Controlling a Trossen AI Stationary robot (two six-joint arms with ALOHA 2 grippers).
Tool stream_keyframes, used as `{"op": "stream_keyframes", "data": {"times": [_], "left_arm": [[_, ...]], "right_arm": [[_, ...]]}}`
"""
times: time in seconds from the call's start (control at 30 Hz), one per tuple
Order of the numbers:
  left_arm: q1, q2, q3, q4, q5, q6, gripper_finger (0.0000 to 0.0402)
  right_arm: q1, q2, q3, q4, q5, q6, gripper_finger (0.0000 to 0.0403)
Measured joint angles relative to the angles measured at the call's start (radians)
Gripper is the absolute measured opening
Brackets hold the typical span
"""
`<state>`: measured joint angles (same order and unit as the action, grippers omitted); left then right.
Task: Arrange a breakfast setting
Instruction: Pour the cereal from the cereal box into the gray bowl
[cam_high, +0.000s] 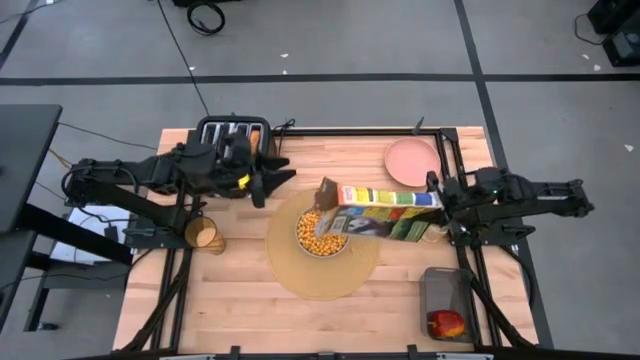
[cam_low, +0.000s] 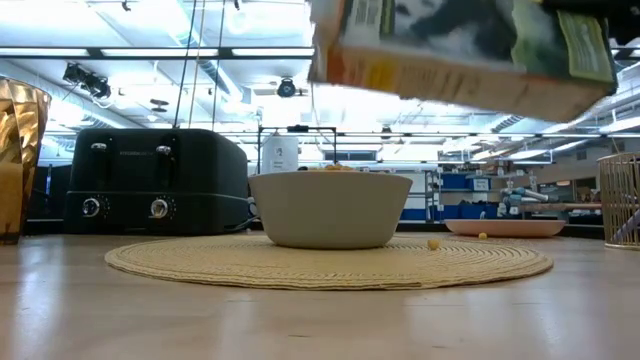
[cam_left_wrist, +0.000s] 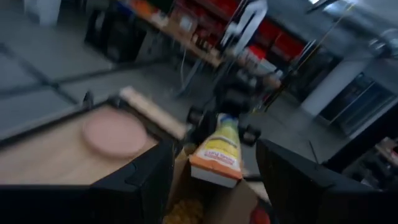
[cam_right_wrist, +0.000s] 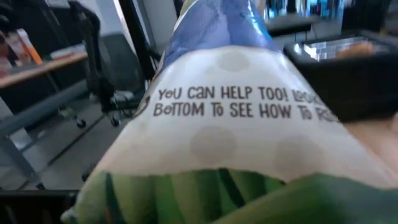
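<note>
One cereal box (cam_high: 385, 199), clamped by the right gripper (cam_high: 437, 205), tilts over one bowl (cam_high: 322, 234); left gripper (cam_high: 270, 178) open.

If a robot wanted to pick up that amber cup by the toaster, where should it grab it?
Probably by the rim, coming straight down from above: the amber cup stands upright with its open mouth facing up, so one finger could slip inside and one outside. The left tool hovers nearest.
</note>
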<state>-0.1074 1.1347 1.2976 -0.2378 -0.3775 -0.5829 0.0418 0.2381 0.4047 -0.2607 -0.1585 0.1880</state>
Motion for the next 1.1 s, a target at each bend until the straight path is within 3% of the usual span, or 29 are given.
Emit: {"op": "stream_keyframes", "data": {"times": [0.17,0.37,0.6,0.8,0.9,1.1], "left_arm": [[0.000,-0.004,0.000,0.186,-0.032,0.137,0.0231],[0.000,-0.011,0.000,0.447,-0.032,0.308,0.0231],[-0.001,0.023,0.002,0.520,-0.028,0.357,0.0248],[-0.002,0.152,0.001,0.566,-0.012,0.303,0.0294],[-0.002,0.248,0.000,0.694,-0.010,0.330,0.0314],[0.009,0.405,0.000,0.979,0.036,0.348,0.0319]], "right_arm": [[0.000,-0.045,0.000,0.089,-0.003,0.013,0.0166],[0.000,-0.063,0.000,0.346,-0.026,0.039,0.0166],[0.000,-0.035,0.000,0.684,0.007,0.048,0.0166],[0.000,0.030,0.001,0.872,0.039,0.052,0.0166],[0.000,0.073,0.001,0.931,0.061,0.044,0.0166],[0.000,0.182,0.001,1.070,0.093,-0.014,0.0165]]}}
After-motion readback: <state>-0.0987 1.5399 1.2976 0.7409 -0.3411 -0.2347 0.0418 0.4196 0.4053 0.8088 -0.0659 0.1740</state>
